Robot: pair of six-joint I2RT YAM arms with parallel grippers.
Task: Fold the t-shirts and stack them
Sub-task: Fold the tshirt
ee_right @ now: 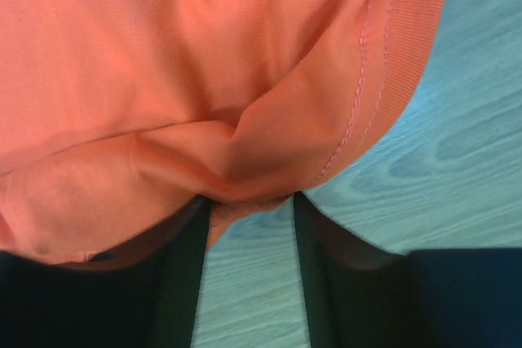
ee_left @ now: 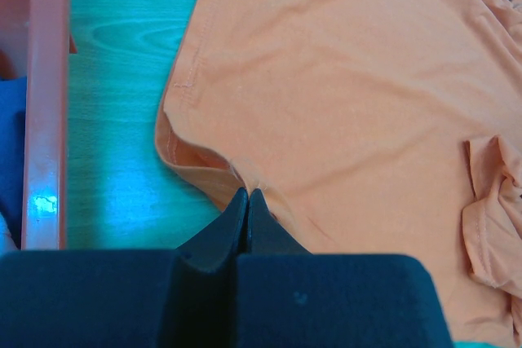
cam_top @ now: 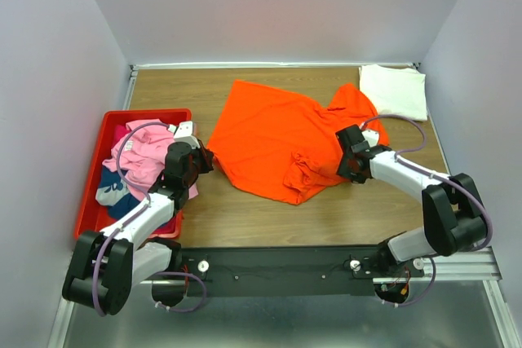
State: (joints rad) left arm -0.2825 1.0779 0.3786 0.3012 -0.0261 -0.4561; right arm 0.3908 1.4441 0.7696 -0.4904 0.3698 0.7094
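The bright orange t-shirt (cam_top: 273, 132) lies spread and rumpled on the middle of the wooden table. My left gripper (cam_top: 207, 156) is at its left edge. In the left wrist view the gripper (ee_left: 247, 194) is shut, its tips pinching the puckered hem of the orange t-shirt (ee_left: 342, 95). My right gripper (cam_top: 348, 162) is at the shirt's right side. In the right wrist view the gripper (ee_right: 249, 201) is open, with a fold of the orange t-shirt (ee_right: 204, 55) hanging between the fingertips. A folded cream-white t-shirt (cam_top: 394, 91) lies at the back right corner.
A red plastic bin (cam_top: 92, 170) stands at the left edge, holding a pink t-shirt (cam_top: 143, 156) and dark blue cloth (cam_top: 114, 193). Its rim (ee_left: 45, 95) runs close to my left gripper. Grey walls enclose the table on three sides.
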